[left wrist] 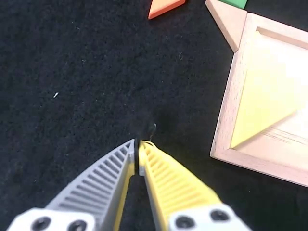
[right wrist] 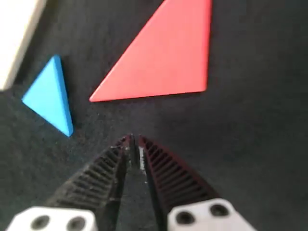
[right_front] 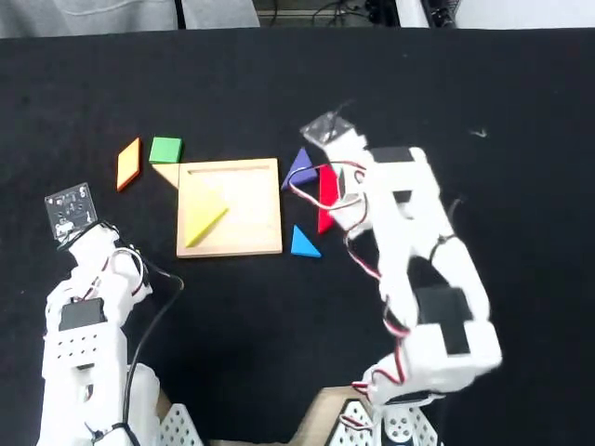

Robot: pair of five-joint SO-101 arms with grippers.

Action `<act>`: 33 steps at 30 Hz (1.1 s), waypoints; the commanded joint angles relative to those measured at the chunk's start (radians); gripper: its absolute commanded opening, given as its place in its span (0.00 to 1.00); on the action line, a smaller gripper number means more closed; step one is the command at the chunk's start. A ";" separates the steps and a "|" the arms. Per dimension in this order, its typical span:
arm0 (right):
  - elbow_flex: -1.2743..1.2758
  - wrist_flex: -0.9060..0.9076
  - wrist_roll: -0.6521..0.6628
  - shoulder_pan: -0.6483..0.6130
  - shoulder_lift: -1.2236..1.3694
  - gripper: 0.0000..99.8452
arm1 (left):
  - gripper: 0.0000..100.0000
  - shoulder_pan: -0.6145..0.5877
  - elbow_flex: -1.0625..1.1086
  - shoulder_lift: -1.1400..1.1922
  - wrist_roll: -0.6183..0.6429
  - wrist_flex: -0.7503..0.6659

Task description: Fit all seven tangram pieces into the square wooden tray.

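Observation:
The square wooden tray (right_front: pixel 260 243) (left wrist: pixel 226 120) lies mid-table with a yellow triangle (right_front: pixel 200 212) (left wrist: pixel 269 103) inside it. An orange parallelogram (right_front: pixel 128 163) (left wrist: pixel 166 6), a green square (right_front: pixel 165 149) and a tan triangle (right_front: pixel 168 174) (left wrist: pixel 226 21) lie off its left corner. A purple triangle (right_front: pixel 299 167), a red triangle (right_front: pixel 325 190) (right wrist: pixel 163 60) and a blue triangle (right_front: pixel 303 242) (right wrist: pixel 49 94) lie to its right. My left gripper (left wrist: pixel 138 142) is shut over bare cloth left of the tray. My right gripper (right wrist: pixel 133 140) is shut just short of the red triangle.
The black cloth (right_front: pixel 483 102) covers the whole table, with wide room at the right and far side. The right arm's white body (right_front: pixel 418 269) stands over the area right of the loose pieces. The left arm (right_front: pixel 84 325) stands at the front left.

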 commanded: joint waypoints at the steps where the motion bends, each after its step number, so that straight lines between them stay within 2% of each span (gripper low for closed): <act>1: 0.068 -0.181 -0.192 0.006 -0.137 0.02 | 0.03 0.015 -0.004 -0.012 -0.002 -0.021; 3: 0.073 -0.222 -0.327 0.008 -0.127 0.08 | 0.03 0.015 -0.004 -0.009 -0.002 -0.021; 7: 0.030 -0.207 -0.575 -0.008 -0.045 0.34 | 0.03 0.015 -0.004 -0.008 -0.002 -0.021; 9: -0.013 -0.183 -0.634 -0.029 0.005 0.40 | 0.03 0.015 -0.004 -0.008 -0.002 -0.021; 15: -0.179 -0.117 -0.641 -0.103 0.148 0.40 | 0.03 0.015 -0.004 -0.008 -0.002 -0.021; 21: -0.302 -0.109 -0.641 -0.091 0.283 0.40 | 0.03 0.015 -0.004 -0.008 -0.003 -0.023; 29: -0.332 -0.086 -0.600 -0.083 0.352 0.40 | 0.03 0.015 -0.004 -0.008 -0.003 -0.023; 31: -0.329 -0.086 -0.583 -0.083 0.354 0.38 | 0.03 0.015 -0.004 -0.008 -0.003 -0.023; 33: -0.328 -0.086 -0.575 -0.084 0.354 0.32 | 0.03 0.015 -0.004 -0.008 -0.003 -0.023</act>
